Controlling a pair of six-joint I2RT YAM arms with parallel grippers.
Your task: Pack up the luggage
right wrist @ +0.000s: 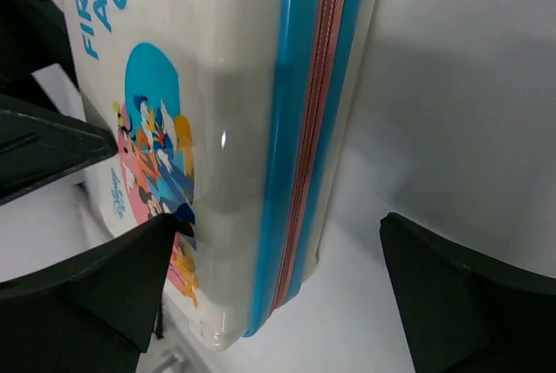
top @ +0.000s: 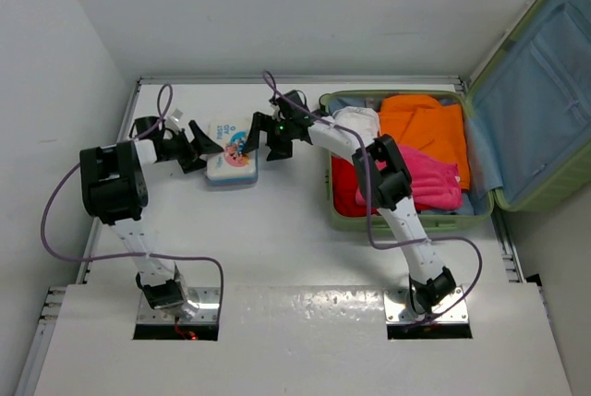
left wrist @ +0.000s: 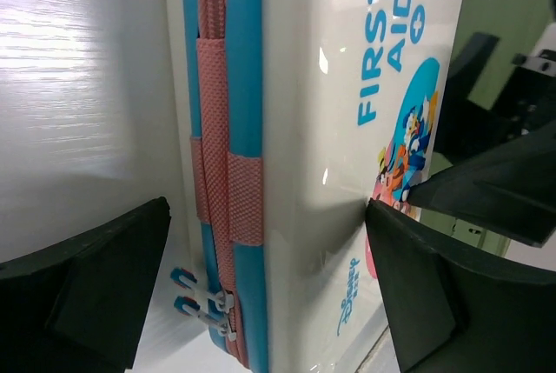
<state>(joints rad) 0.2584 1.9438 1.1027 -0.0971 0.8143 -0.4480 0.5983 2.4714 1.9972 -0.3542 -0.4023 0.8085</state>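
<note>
The luggage [top: 403,223], a light-green suitcase, lies open at the right of the table with its blue-lined lid [top: 536,110] raised. Inside are an orange garment [top: 427,126], a pink one [top: 432,180], a white item [top: 360,121] and red cloth [top: 343,184]. A white-and-blue first aid box [top: 231,158] lies on the table to its left. My left gripper [top: 205,145] [left wrist: 268,208] stands open around the box's left end. My right gripper [top: 263,145] [right wrist: 280,216] stands open around its right end. In each wrist view one finger is at the printed face and the other is apart from the box.
White walls enclose the table at the back and left. The right arm's forearm [top: 355,147] crosses the suitcase's left edge. The suitcase lid leans against the right wall. A purple cable [top: 65,184] loops beside the left arm.
</note>
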